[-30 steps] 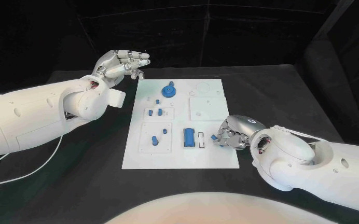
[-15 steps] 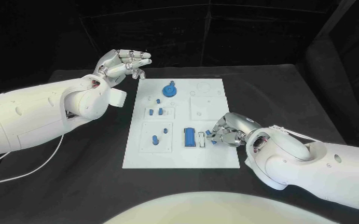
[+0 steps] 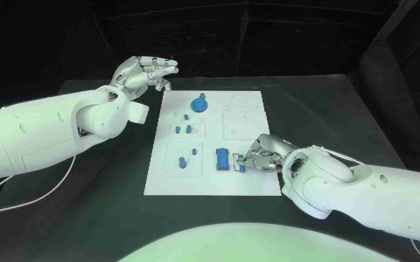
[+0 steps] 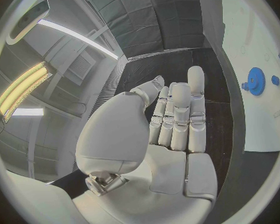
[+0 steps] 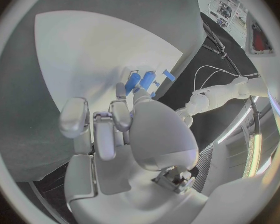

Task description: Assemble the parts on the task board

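Pinching small blue part [image 3: 239,166] in right hand [image 3: 265,154] over task board [image 3: 249,184]; seat squarely; left hand [image 3: 142,76] curled, empty.

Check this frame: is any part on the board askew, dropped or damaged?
Nothing stands out. The blue parts sit within the task board, none off it on the table. The right hand works at the board's right edge; the left hand is raised, empty, off the board.
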You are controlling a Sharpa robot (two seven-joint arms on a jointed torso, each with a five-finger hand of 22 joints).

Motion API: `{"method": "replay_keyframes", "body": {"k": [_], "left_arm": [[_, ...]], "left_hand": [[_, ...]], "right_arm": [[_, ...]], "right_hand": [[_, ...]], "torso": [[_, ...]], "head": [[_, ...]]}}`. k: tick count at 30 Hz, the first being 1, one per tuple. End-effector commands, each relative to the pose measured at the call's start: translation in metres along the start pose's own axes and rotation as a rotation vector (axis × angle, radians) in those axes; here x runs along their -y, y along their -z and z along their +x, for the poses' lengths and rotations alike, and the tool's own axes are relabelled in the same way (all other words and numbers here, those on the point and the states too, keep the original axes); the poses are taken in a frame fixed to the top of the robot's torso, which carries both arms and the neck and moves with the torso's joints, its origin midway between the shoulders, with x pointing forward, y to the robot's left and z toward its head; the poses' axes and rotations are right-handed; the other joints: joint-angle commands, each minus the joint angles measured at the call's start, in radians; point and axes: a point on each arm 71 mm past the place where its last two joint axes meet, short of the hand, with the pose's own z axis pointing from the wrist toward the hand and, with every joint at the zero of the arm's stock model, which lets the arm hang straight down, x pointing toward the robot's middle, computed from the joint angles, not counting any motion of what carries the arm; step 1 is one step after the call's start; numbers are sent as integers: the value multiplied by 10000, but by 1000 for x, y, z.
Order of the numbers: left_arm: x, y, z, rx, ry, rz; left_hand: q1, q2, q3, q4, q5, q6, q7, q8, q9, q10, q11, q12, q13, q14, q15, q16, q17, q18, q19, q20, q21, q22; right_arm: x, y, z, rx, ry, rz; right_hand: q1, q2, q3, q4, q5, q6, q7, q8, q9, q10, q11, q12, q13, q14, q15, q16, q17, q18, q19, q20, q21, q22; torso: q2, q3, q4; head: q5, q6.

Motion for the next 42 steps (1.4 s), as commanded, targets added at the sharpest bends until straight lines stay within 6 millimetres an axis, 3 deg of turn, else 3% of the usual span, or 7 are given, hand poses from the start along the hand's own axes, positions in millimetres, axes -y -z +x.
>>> {"method": "replay_keyframes", "body": {"k": [1,27,36,42], "left_arm": [[1,0,2,-128,91,66],[1,0,2,-157,105,26],[1,0,3,-161,107,19],[1,0,3,-171,114,8]], "left_hand": [[-117,-25,-30,19,34,-83,0,-40,-14,-63,-6,-53,1,-2,47,-26,0,138,18,54,-54,-14],[-120,-23,-67,34,36,-130,15,-61,-18,-110,8,-65,0,-6,57,-26,-3,137,24,62,-74,-34],[-97,-14,-69,26,38,-141,15,-64,-18,-122,8,-65,1,-11,59,-30,-12,139,27,64,-81,-42],[-90,-11,-69,23,39,-142,15,-64,-17,-124,8,-65,1,-12,59,-31,-13,139,28,64,-83,-43]], "right_arm": [[1,-2,1,-206,-11,219],[-8,-10,3,130,-99,-86],[-10,-12,5,38,331,-175],[-12,-13,6,-9,531,-256]], "right_hand": [[-97,-21,-24,33,90,90,-31,65,28,224,-192,146,257,920,-64,50,1863,-138,38,-34,45,9],[38,6,-23,-4,320,114,-76,88,115,225,-235,145,274,917,-104,46,1856,-142,44,-75,51,26],[423,25,68,-245,359,423,-273,341,352,259,-392,69,218,933,-221,85,1935,-139,48,-162,52,40],[750,55,218,-465,15,517,-384,460,511,420,-495,397,483,947,-313,121,2009,-150,73,-256,74,92]], "torso": [[-1,-1,-2],[-2,-1,-6],[-9,-1,-1],[-7,-1,-8]], "head": [[41,-25],[90,10],[78,9],[83,5]]}}
